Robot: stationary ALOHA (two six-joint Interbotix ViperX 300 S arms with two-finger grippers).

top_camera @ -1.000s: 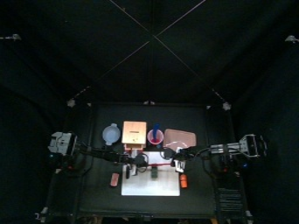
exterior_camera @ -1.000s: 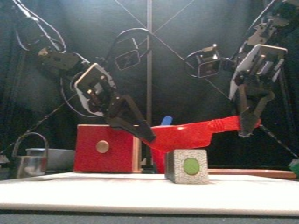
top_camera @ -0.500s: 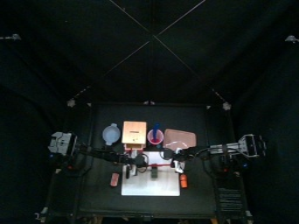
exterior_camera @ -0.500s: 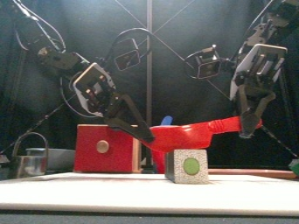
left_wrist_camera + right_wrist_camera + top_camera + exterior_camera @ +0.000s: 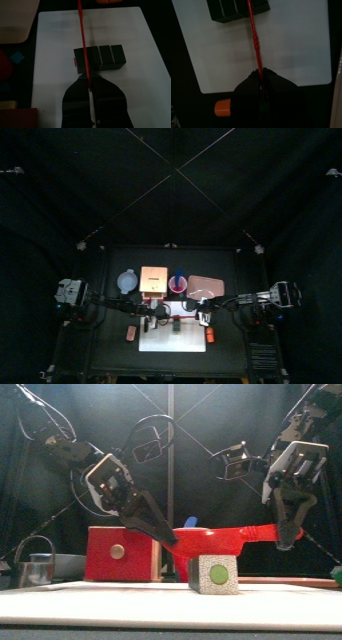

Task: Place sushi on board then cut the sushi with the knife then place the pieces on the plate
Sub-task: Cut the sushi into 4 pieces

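Toy sushi roll of dark green blocks [image 5: 99,56] lies on its side near the middle of the white cutting board [image 5: 57,85], grey speckled end face with a green centre turned to the front. Step one reads as done. No block looks split off yet.

Red toy knife [image 5: 230,536] spans level across the roll, left to right, square to its length. In the wrist views its thin edge lines up close to one end of the roll, so the cut would take an end piece. From the front the blade sits right at the roll's top; cannot tell if it touches.

Left hand [image 5: 87,81] is clamped on one end of the knife and right hand [image 5: 260,75] on the other, both sets of jaws pinched tight on the red plastic. Judgement: the two-ended hold is there to stop the thin blade twisting or skating off as it presses straight down.

Outward: flat pink tray [image 5: 203,286] sits at the back right of the black counter [image 5: 230,356], where the pieces are to go. Beside it is a red cup [image 5: 178,283], then the pale wooden box with a red drawer front [image 5: 120,554]. A small orange toy [image 5: 223,106] lies off the board by its right edge.

Risk, as I judge it: nothing pins the roll, so uneven pressure could shove it sideways
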